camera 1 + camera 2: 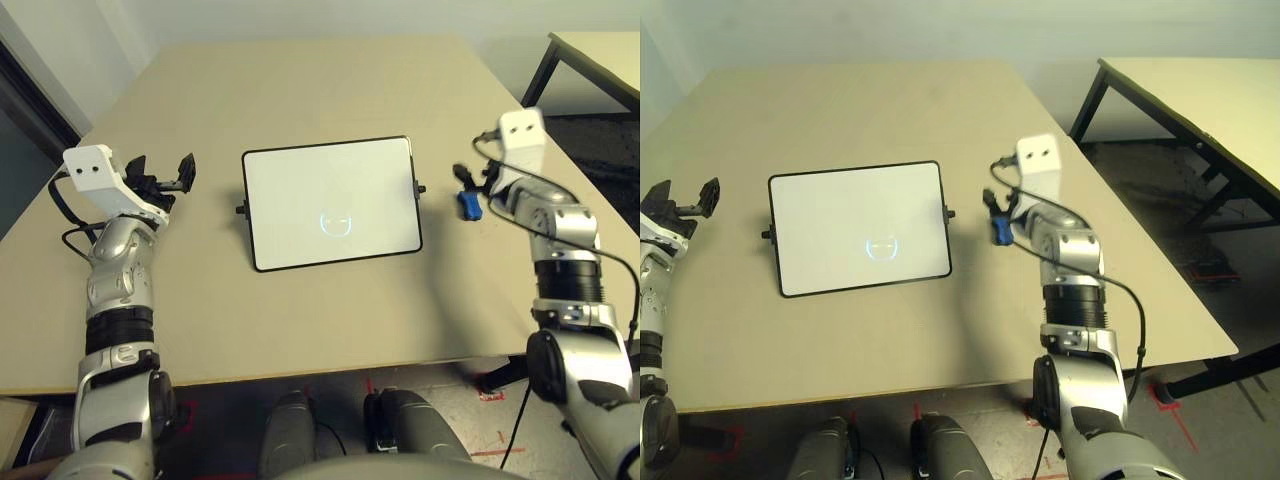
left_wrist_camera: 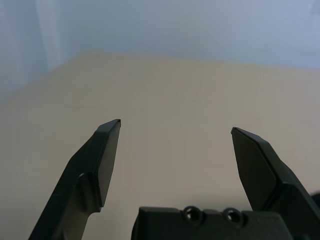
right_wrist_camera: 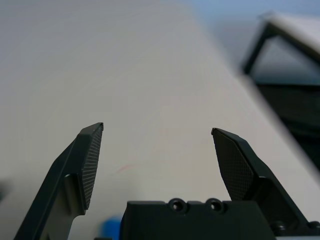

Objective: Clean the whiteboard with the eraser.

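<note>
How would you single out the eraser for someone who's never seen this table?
Find the whiteboard lying mid-table. Just past its right edge, by the right gripper, lies the eraser. It is a small bright blue block, the one coloured item on the tan table.

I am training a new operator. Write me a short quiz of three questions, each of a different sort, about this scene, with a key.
1. True or false: the eraser lies on top of the whiteboard.
2. Multiple choice: which gripper is nearest the eraser? A) the left gripper B) the right gripper C) both equally
3. Fill in: the small blue mark sits on the ____.

Key
1. False: the eraser lies on the table, beside the whiteboard on the robot's right, apart from it.
2. B: the right gripper is at the eraser, jaws open; the left gripper, also open, is on the whiteboard's other side.
3. Whiteboard: the mark is a little below its middle.
</note>
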Action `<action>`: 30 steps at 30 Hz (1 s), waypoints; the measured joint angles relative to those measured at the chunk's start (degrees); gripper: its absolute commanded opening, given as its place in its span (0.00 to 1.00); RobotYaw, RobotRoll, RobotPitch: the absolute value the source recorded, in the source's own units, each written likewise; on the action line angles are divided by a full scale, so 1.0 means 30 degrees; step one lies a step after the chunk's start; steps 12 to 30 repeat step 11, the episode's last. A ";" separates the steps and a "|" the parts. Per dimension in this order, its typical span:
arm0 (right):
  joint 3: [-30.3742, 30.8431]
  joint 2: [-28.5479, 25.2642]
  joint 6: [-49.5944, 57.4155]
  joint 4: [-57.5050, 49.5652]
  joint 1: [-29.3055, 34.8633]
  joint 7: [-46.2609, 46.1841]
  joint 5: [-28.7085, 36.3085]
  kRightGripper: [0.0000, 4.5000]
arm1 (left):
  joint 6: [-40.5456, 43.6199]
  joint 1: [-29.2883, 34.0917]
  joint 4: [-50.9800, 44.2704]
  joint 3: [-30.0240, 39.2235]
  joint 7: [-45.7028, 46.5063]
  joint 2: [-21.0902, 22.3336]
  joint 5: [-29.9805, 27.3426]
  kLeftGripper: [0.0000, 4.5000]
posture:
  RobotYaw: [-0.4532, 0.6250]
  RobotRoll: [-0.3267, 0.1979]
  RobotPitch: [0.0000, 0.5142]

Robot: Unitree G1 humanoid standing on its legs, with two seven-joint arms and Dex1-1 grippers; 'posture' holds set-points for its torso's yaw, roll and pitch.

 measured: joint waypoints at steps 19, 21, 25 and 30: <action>-0.0419 -0.1273 -1.0076 1.0679 0.0030 0.1557 -0.0013 1.00 | -0.2623 -0.0502 0.3876 0.0997 0.1790 0.0582 0.0465 1.00 | 0.40 0.62 0.12; -0.0419 -0.1273 -1.0076 1.0679 0.0030 0.1557 -0.0013 1.00 | -0.2623 -0.0502 0.3876 0.0997 0.1790 0.0582 0.0465 1.00 | 0.40 0.62 0.12; -0.0419 -0.1273 -1.0076 1.0679 0.0030 0.1557 -0.0013 1.00 | -0.2623 -0.0502 0.3876 0.0997 0.1790 0.0582 0.0465 1.00 | 0.40 0.62 0.12; -0.0419 -0.1273 -1.0076 1.0679 0.0030 0.1557 -0.0013 1.00 | -0.2623 -0.0502 0.3876 0.0997 0.1790 0.0582 0.0465 1.00 | 0.40 0.62 0.12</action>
